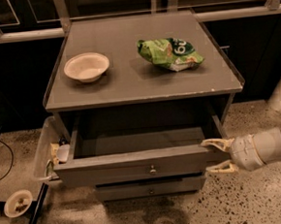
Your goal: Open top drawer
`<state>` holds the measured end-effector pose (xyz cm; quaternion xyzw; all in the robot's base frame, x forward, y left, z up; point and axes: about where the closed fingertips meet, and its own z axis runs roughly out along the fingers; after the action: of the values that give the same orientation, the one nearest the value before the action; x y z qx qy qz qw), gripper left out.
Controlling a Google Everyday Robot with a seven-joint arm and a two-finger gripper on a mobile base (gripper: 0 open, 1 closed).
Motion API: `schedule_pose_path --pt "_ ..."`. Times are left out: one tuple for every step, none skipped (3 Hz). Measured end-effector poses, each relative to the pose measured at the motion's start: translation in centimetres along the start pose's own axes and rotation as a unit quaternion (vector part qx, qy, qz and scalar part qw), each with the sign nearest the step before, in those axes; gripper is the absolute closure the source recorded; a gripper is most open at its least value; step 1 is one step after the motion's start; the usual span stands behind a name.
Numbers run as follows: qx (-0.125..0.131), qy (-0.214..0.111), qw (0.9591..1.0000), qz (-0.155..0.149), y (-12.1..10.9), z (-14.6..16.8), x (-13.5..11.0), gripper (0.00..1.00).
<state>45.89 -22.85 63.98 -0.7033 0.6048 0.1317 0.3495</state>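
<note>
The top drawer (111, 173) is a wide grey front panel with a small round metal knob (153, 170) at its centre. It stands pulled out from the grey cabinet (129, 88), and its dark inside shows. My gripper (216, 156) is at the right end of the drawer front. Its pale fingers (213, 144) are spread, one near the panel's top edge and one near its lower edge. My white arm (269, 145) reaches in from the right.
A white bowl (86, 67) and a green chip bag (170, 53) lie on the cabinet top. A lower drawer front (149, 188) sits beneath. A clear bin (46, 150) hangs at the cabinet's left. A small dish (19, 203) lies on the floor.
</note>
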Motion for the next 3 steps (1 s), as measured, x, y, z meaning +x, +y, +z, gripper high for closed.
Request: schedule_pose_path --pt "0.000 0.000 1.0000 0.000 -0.29 -0.62 -0.52 0.84" --pt "0.000 0.000 1.0000 0.000 -0.29 -0.63 -0.54 0.83" --pt "0.000 0.000 1.0000 0.000 -0.29 -0.63 -0.54 0.59"
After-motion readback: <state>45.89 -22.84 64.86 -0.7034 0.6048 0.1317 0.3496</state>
